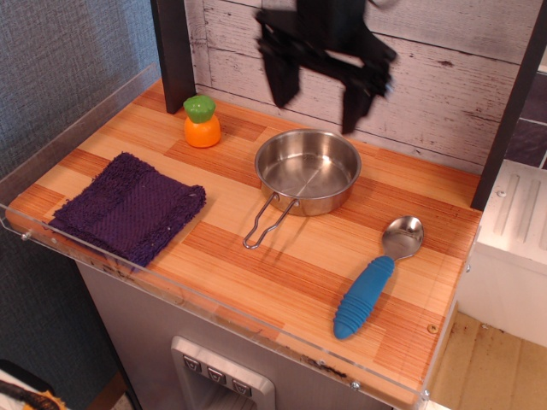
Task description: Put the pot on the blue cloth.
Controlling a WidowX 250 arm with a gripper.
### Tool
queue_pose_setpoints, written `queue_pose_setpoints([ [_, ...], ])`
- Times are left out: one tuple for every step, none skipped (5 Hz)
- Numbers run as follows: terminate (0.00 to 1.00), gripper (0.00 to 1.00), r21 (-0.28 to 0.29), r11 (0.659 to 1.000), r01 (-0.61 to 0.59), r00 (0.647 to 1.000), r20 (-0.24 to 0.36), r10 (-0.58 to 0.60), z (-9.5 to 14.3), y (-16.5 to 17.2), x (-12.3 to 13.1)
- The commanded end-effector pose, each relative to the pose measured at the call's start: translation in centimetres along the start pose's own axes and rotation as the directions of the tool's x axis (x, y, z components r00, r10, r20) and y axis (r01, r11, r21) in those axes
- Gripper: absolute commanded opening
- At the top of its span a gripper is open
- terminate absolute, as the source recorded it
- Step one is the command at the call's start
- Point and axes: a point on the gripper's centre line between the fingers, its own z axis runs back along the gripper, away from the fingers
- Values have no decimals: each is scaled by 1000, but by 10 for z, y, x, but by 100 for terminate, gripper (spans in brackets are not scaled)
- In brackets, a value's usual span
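Stainless-steel round shallow pot (pixel 308 170) is seen resting upright on the striped wooden surface (pixel 282 265), near its back edge and centre. Its long thin wire loop handle is pointed toward the front left, so the long axis is set diagonally from back right to front left. The folded square blue cloth (pixel 130 206), dark purple-blue and nubby in knit, is laid flat at the left, well apart from the pot. A spoon (pixel 377 276) with a ribbed blue handle and shiny metal bowl is placed to the right front, bowl toward the back. A small orange toy with a green top (pixel 202 122) is stood at the back left. The black end effector (pixel 323 92), blurred, is held above the pot's back rim with its two fingers spread wide, gripping nothing.
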Motion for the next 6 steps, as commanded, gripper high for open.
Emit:
queue_pose_setpoints([
  [0,100,-29,1000,7,1000,-10,-7,-48,-11,20],
  [0,100,-31,999,15,999,-50,-17,-72,-11,24],
  [0,100,-30,1000,7,995,-95,-9,-94,-9,25],
  [0,100,-24,999,26,992,-121,-29,-109,-13,27],
  [0,0,-3,999,50,991,-127,-50,-116,-17,28],
  [0,0,-4,999,46,991,-123,-46,-110,-15,30],
])
